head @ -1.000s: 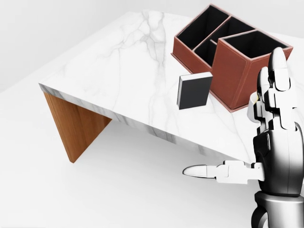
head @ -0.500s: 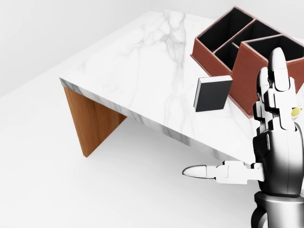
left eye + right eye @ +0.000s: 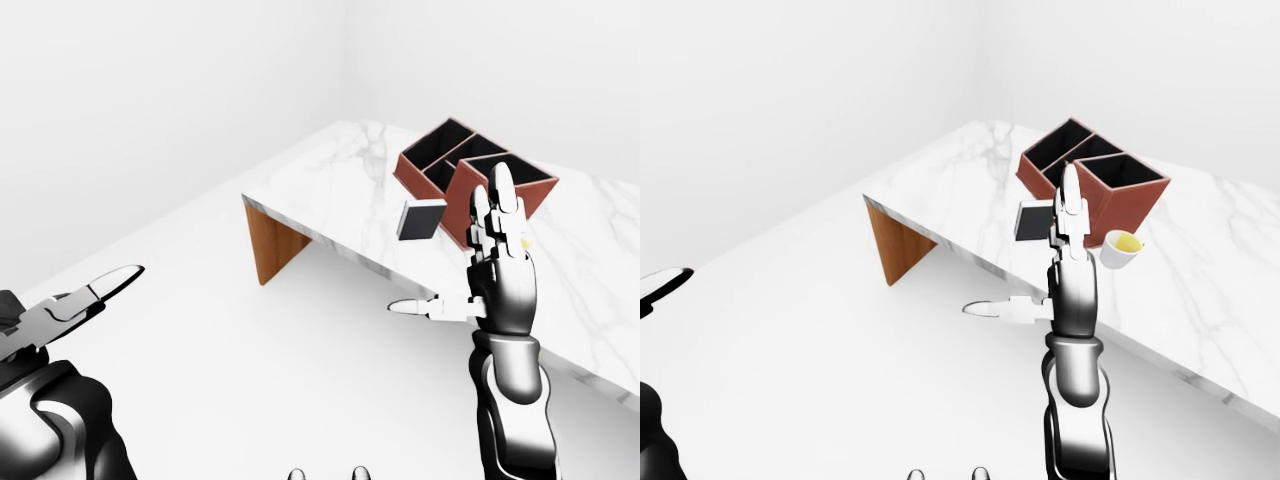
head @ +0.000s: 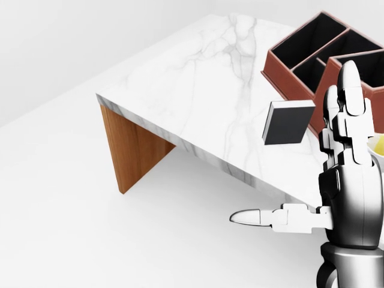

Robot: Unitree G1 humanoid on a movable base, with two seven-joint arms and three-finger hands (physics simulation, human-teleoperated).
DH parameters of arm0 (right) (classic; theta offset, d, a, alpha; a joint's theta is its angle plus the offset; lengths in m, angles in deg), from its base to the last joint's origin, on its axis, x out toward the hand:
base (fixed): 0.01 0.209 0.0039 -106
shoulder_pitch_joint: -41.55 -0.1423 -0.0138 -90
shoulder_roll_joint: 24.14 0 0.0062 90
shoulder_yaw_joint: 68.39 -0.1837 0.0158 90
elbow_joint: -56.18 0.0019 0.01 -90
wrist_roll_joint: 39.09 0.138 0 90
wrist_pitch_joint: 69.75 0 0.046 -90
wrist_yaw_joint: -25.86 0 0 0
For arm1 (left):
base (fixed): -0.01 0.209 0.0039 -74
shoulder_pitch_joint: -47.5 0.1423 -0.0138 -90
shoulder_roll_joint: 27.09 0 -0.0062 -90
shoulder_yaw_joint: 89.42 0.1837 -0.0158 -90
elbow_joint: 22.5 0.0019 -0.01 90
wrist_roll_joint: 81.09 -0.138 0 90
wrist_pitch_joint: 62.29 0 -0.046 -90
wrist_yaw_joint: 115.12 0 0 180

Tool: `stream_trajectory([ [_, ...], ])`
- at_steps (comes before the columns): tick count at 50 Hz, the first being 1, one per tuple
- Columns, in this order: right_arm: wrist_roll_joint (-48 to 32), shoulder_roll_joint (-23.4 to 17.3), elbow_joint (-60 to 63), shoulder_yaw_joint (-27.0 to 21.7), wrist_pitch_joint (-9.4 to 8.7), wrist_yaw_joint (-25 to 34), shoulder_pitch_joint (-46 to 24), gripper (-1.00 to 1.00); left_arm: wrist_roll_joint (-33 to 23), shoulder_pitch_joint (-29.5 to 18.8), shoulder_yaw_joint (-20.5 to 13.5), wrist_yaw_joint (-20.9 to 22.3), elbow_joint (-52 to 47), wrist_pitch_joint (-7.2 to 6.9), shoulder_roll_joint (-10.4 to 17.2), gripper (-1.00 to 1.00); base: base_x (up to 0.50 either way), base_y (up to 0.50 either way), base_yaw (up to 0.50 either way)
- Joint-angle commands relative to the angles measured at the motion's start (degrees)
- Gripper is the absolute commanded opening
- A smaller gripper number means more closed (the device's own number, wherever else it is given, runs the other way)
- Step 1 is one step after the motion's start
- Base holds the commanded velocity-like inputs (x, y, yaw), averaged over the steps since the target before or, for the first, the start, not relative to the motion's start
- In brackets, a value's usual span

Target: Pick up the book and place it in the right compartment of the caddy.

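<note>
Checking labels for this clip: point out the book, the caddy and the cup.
book (image 4: pixel 288 122), head view, middle of its dark cover.
caddy (image 3: pixel 424 183), left-eye view, its brown outer wall on the left.
cup (image 3: pixel 1120 250), right-eye view, its white side wall.

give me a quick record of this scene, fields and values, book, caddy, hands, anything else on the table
book: dark book standing upright on the marble table, just left of the caddy in the head view
caddy: brown caddy, dark compartments, nothing visible inside
right hand: right hand raised, fingers open, not touching the book
left hand: left hand low at the left edge, open, holding nothing
other: cup with yellow contents by the caddy
</note>
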Motion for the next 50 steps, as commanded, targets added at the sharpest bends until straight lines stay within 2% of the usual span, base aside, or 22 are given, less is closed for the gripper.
stream_trajectory([
  [1,0.0,0.0,-0.3,0.0,0.37,-0.1,0.1,1.0,-0.1,0.1,0.0,0.1,0.0,0.0,-0.1,1.0,0.0,0.0,0.09],
  [9,0.0,0.0,-0.8,0.1,0.45,-0.1,0.0,1.0,-0.1,0.1,0.0,0.2,0.2,0.0,-0.1,1.0,0.0,0.0,0.01],
  [14,-0.2,0.1,-0.1,0.4,-0.42,0.1,0.1,1.0,-0.1,0.1,0.0,0.1,0.1,0.0,-0.1,1.0,0.0,0.0,0.0],
  [17,-0.2,0.0,-0.7,0.6,0.11,0.2,0.1,1.0,-0.2,0.1,0.1,0.1,-0.1,0.0,-0.1,1.0,0.0,0.0,0.0],
  [24,-0.4,0.1,0.7,1.0,-0.19,0.6,0.5,1.0,-0.2,0.2,0.1,0.1,-0.3,0.0,-0.2,1.0,0.0,0.0,0.0],
  [26,-0.1,0.1,0.6,0.9,0.52,0.6,0.5,1.0,-0.2,0.2,0.1,0.2,-0.3,0.0,-0.2,1.0,0.0,0.0,0.0],
  [33,0.9,0.2,0.8,0.9,0.9,1.1,0.6,1.0,-0.3,0.2,0.2,0.1,-0.4,0.0,-0.3,1.0,0.0,0.0,0.0],
  [50,1.4,0.2,2.2,0.9,0.31,1.2,0.6,1.0,-0.3,0.2,0.1,0.1,-0.3,0.0,-0.3,1.0,0.11,-0.14,0.0],
])
